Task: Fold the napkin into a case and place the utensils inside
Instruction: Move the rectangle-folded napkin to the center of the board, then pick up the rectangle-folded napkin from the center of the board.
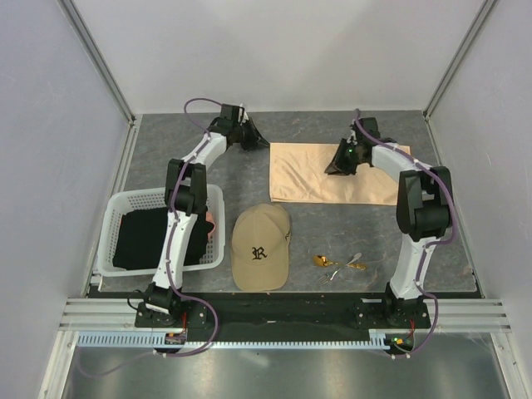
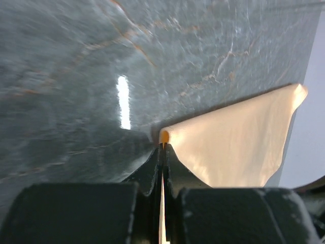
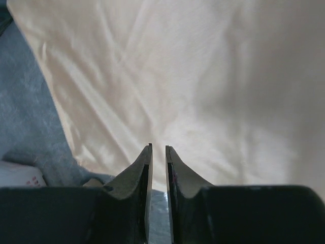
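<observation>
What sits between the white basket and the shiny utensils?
The tan baseball cap lies between the basket and the utensils, seen in the top view.

Left fingers (image 2: 150,175) pinched, right fingers (image 3: 138,175) ajar

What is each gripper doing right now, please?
Left gripper: closed on a corner of the napkin.
Right gripper: jaws narrowly apart over the napkin; grip cannot be told.

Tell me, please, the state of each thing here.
napkin, folded in half, one corner pinched.
left gripper, shut on the napkin corner.
right gripper, slightly open above the napkin.
utensils, loose on the table.
cap, crown up on the table.
basket, holds a black cloth.
</observation>
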Robot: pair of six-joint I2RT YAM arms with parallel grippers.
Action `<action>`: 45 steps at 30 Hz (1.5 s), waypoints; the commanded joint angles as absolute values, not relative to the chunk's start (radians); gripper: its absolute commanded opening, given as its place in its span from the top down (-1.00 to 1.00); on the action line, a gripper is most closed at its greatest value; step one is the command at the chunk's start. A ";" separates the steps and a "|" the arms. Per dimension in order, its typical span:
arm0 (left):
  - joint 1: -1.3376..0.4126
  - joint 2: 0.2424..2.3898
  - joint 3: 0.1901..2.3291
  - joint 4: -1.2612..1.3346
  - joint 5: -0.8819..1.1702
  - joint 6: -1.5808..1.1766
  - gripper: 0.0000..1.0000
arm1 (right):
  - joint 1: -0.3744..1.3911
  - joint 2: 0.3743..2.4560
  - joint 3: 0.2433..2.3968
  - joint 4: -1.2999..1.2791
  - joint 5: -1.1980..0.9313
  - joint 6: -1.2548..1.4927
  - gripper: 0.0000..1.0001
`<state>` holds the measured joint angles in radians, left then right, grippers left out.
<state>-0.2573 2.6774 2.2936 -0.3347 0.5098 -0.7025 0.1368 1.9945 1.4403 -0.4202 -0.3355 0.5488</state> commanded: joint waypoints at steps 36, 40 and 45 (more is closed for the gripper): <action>-0.474 2.125 1.985 -0.382 0.664 -0.653 0.14 | -0.357 2.122 1.726 -0.818 -0.006 0.129 -0.10; -0.494 2.071 1.928 -0.388 0.667 -0.637 0.15 | -0.356 2.118 1.687 -0.795 0.021 0.118 -0.07; -0.514 1.982 1.810 -0.426 0.618 -0.591 0.17 | -0.357 2.137 1.683 -0.792 0.041 0.115 -0.08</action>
<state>-0.5003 2.0945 1.8713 -0.3981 0.6308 -0.6460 -0.3553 2.1357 1.6817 -0.8040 0.0017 0.1326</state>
